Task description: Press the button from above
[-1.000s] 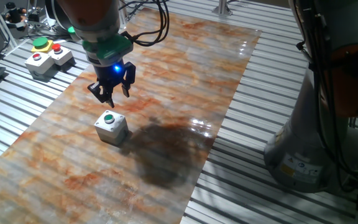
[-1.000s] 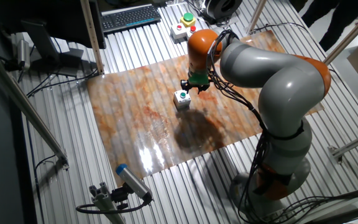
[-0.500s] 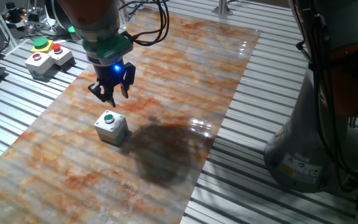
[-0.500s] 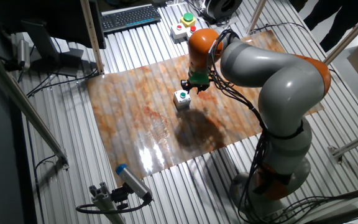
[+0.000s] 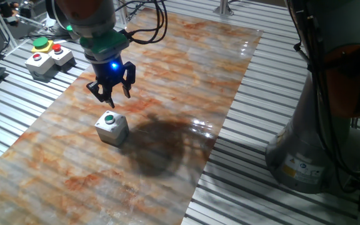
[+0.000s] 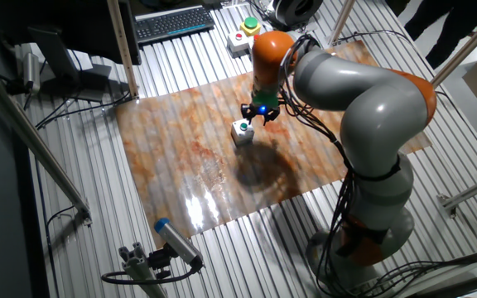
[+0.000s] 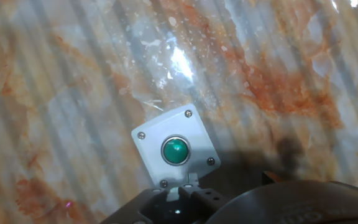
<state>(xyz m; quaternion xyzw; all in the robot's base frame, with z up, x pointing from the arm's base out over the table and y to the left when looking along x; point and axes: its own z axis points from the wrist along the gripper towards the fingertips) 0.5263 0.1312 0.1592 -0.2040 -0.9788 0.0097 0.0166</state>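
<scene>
A small grey box (image 5: 111, 128) with a green button (image 5: 109, 118) on top stands on the marbled board (image 5: 180, 75). My gripper (image 5: 111, 100) hangs above the board, just beyond the box and a little higher than it. Its fingertips point down and stand apart, holding nothing. In the other fixed view the gripper (image 6: 256, 117) is up and to the right of the box (image 6: 240, 131). The hand view looks straight down on the green button (image 7: 175, 150) in its box (image 7: 148, 155), with my fingertips (image 7: 188, 185) at the lower edge.
A second control box (image 5: 47, 57) with green-yellow and red buttons sits off the board at the back left. A keyboard (image 6: 172, 21) lies to the left of it. The robot's base (image 5: 305, 144) stands to the right. Ribbed metal table (image 5: 261, 94) surrounds the board.
The gripper has stayed in place above the board. The button box has not moved.
</scene>
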